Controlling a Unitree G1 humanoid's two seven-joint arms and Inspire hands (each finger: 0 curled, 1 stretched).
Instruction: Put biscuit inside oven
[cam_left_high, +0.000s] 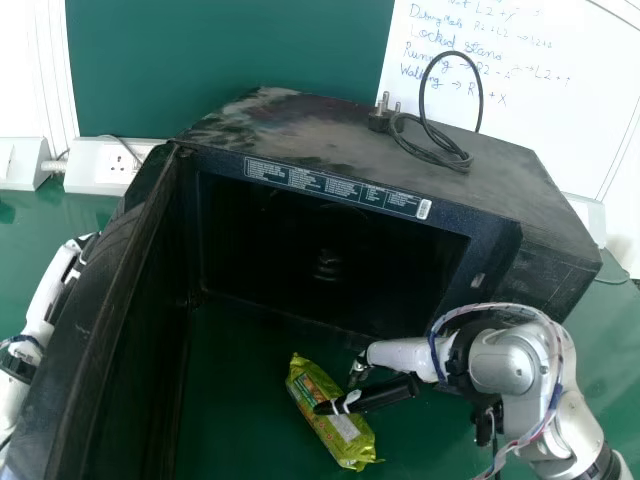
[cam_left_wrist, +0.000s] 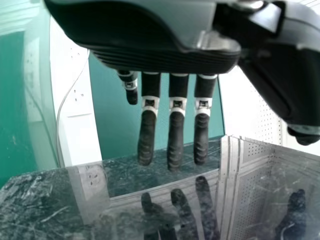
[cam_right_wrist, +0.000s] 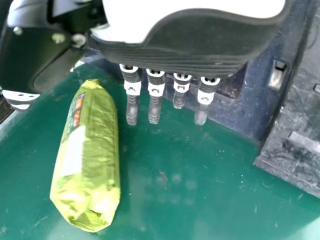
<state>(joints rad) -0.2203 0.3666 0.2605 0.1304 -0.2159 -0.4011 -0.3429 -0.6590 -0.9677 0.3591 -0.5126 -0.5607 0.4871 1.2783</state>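
Biscuit pkt (cam_left_high: 346, 430) lies on counter (cam_left_high: 235, 420), long axis approx. 11-to-5, at 8 o'clock from R hand (cam_left_high: 385, 393) (head view); R's nearer, fingers straight, nothing pinched. L hand (cam_left_wrist: 175, 135), fingers partly curled, is by oven door (cam_left_high: 90, 320).

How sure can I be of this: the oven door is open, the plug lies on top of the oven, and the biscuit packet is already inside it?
The packet is wrong: the head view shows the biscuit packet on the green table, outside the oven. The door is open and the plug lies on top, as you say.
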